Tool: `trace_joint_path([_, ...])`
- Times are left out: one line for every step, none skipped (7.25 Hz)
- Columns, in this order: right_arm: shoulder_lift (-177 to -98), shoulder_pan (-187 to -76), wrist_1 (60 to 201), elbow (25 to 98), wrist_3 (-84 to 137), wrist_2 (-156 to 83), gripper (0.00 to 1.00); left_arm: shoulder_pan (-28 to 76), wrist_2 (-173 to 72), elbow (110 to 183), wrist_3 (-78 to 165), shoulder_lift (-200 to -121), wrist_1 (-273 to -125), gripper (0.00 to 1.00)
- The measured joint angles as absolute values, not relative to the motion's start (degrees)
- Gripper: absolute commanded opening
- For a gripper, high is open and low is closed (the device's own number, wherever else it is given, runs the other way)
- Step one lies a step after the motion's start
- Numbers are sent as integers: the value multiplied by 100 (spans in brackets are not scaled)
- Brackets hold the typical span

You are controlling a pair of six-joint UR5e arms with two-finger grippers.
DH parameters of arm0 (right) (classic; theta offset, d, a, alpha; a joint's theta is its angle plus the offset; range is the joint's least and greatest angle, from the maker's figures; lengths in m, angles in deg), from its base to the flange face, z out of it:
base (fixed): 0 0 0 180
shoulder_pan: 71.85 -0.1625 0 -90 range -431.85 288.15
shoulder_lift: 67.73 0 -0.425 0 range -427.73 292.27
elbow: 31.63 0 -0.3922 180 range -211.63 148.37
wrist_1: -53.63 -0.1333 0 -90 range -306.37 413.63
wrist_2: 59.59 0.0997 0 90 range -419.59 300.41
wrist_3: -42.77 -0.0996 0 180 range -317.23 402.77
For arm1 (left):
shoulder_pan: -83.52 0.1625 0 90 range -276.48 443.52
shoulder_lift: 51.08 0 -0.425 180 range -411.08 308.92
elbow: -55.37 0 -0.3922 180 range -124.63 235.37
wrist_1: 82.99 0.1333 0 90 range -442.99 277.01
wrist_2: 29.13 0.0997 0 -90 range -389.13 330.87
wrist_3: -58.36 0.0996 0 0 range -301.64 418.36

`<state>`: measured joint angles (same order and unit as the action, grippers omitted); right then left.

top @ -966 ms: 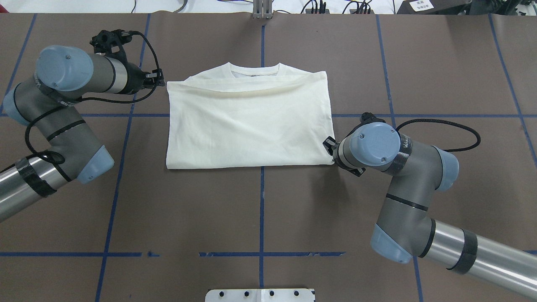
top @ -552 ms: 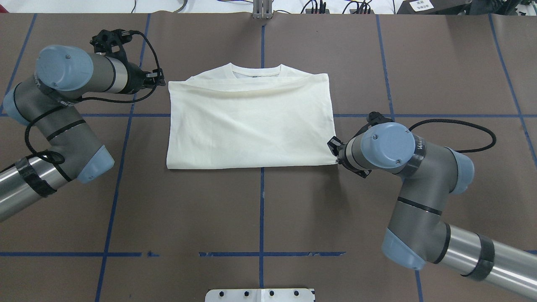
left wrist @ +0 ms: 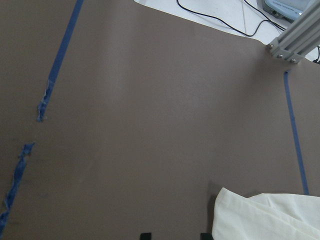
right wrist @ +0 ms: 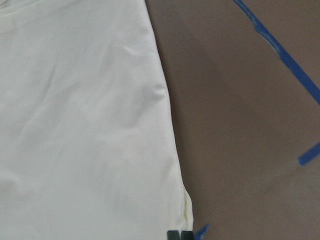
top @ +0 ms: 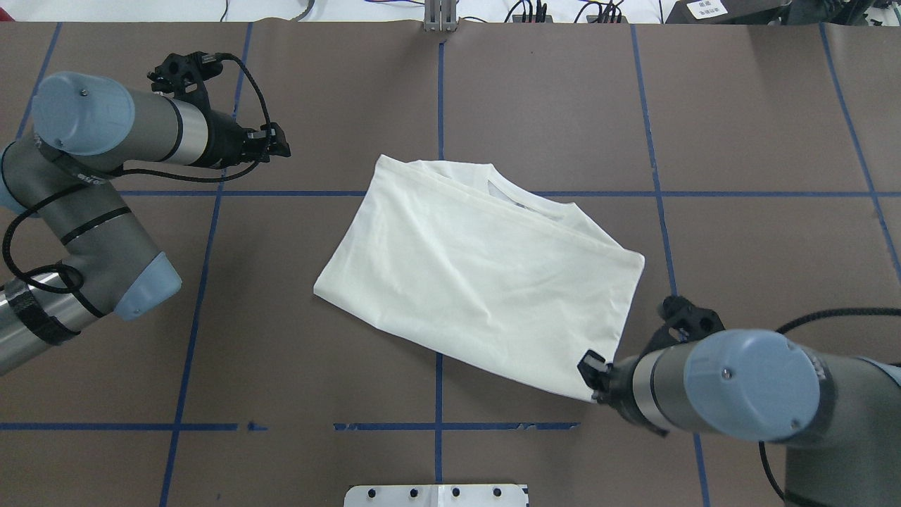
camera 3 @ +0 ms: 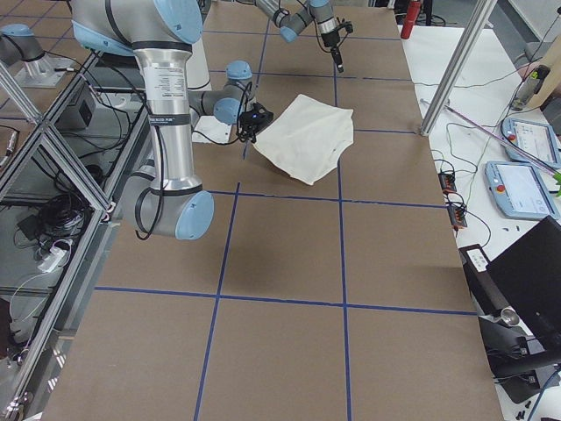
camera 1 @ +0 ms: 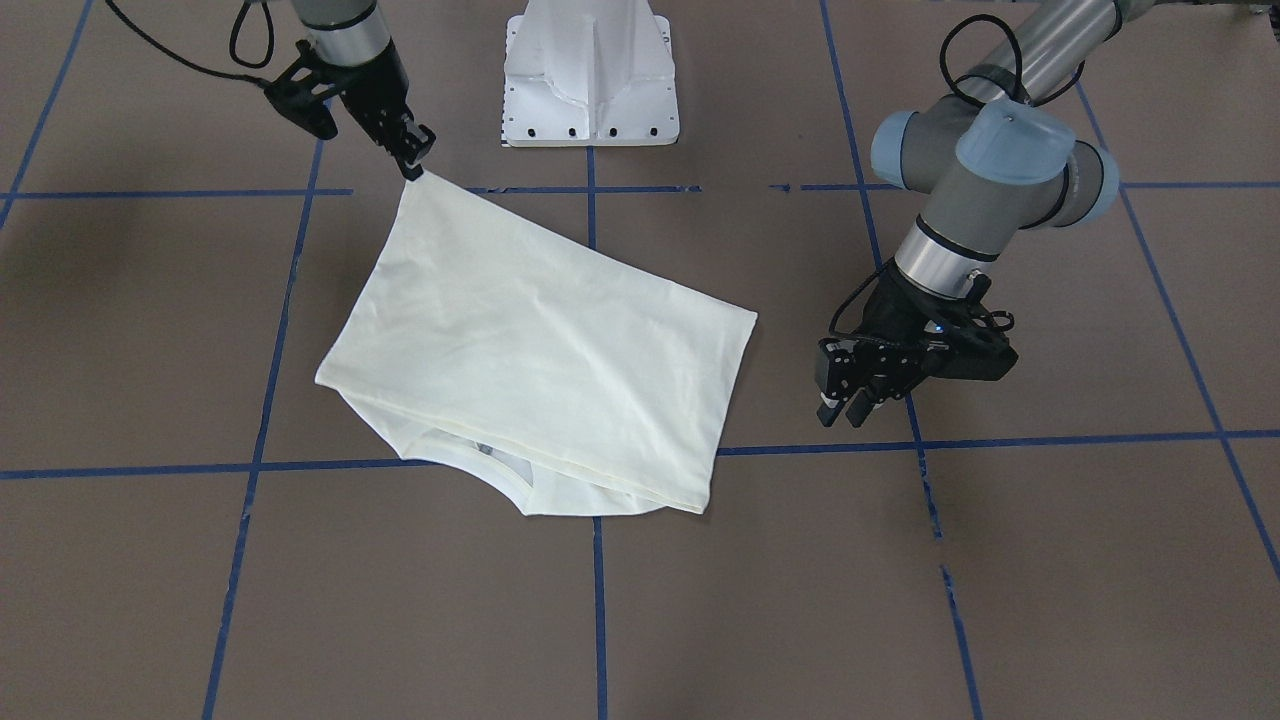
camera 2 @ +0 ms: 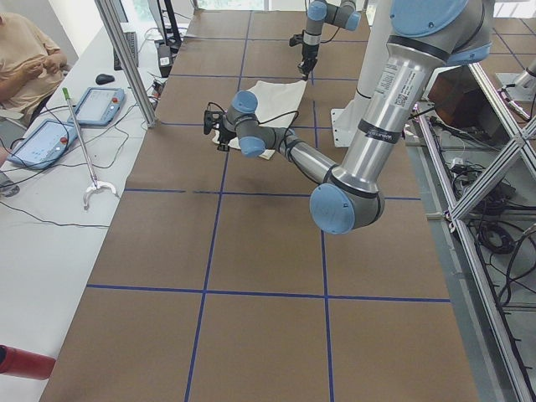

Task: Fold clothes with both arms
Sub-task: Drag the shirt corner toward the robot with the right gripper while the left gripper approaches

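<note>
The cream clothes (top: 479, 274) are a folded shirt lying askew on the brown table, plain side up, with the collar (top: 524, 199) at the far edge. My right gripper (top: 590, 370) is shut on the near right corner, which it holds slightly lifted. The front view shows the same pinch, right gripper (camera 1: 415, 165) at the shirt (camera 1: 540, 370) corner. In the right wrist view the fingertips (right wrist: 173, 235) close on the cloth edge (right wrist: 85, 125). My left gripper (top: 283, 144) hovers open and holds nothing, well left of the shirt. Its wrist view catches one shirt corner (left wrist: 265, 220).
Blue tape lines (top: 204, 282) grid the brown table cover. The white pedestal base (camera 1: 592, 75) stands at the robot's edge. An aluminium post (top: 440, 17) and cables sit at the far edge. A seated person (camera 2: 25, 59) and tablets (camera 2: 96, 105) are at a side desk.
My right gripper has pulled the shirt's near right corner toward the robot, turning the shirt and sliding it right and nearer. The left gripper has shifted slightly right, toward the cloth.
</note>
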<state>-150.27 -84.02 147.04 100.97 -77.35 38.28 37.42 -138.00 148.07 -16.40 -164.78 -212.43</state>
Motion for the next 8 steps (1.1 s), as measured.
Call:
trace_joint_path([-15034, -7933, 15107, 10371, -7786, 3848, 71, 3813, -14024, 14915, -1793, -16456, -21250, 55])
trace_joint_path([-15033, -7543, 15271, 10476, -7834, 3836, 100, 4030, -14175, 15028, -2185, -16450, -21246, 58])
trace_joint_path([-15032, -7292, 15331, 10522, -7916, 3806, 100, 4364, -14217, 15180, -2746, -16450, -21227, 61])
trace_joint_path([-15033, -7252, 15360, 10545, -7999, 3787, 100, 4726, -14224, 15356, -3366, -16442, -21189, 62])
trace_joint_path([-15034, -7444, 15374, 10558, -8037, 3782, 100, 5010, -14225, 15486, -3865, -16422, -21076, 62])
trace_joint_path([-15031, -7860, 15379, 10552, -8032, 3782, 100, 5218, -14192, 15557, -4177, -16402, -20790, 62])
trace_joint_path([-15011, -8379, 15367, 10499, -7914, 3784, 100, 5373, -14017, 15578, -4303, -16411, -20377, 61])
trace_joint_path([-14916, -8853, 15345, 10395, -7625, 3785, 100, 5489, -13794, 15580, -4349, -16432, -20054, 61])
